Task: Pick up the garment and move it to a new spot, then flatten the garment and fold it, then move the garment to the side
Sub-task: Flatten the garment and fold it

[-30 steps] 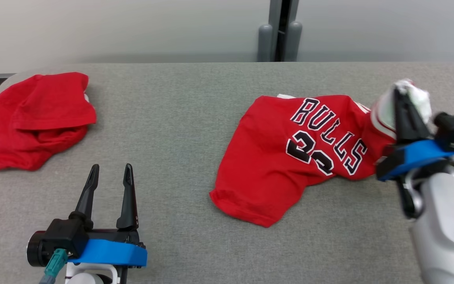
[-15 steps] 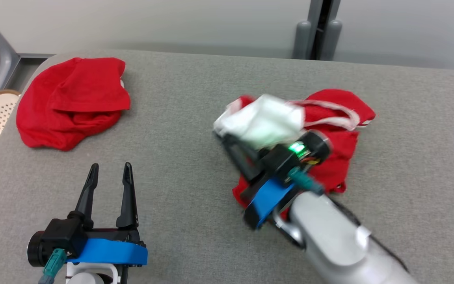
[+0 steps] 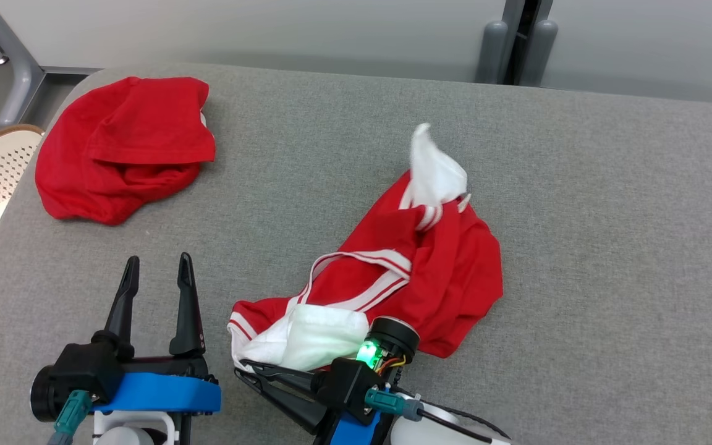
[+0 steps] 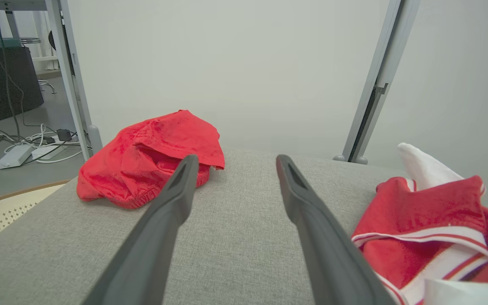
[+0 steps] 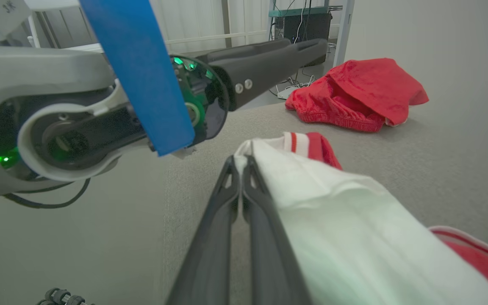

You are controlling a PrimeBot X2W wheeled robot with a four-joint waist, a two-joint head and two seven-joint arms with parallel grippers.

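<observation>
Red-and-white jersey [image 3: 442,272] bunched mid-bench [image 3: 609,247], its long axis running from near left to far right. The right claw [image 3: 240,369] pinches its near white end; the left claw [image 3: 158,258] stands wide and empty just beside it.

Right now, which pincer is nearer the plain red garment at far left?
Left. The left pincer sits open, short of the plain red garment; the right pincer is farther, shut on the jersey.

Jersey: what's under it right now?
Grey table shows around the jersey; its white lining lies against the shut right pincer. Whatever is beneath the bunched cloth is covered.
</observation>
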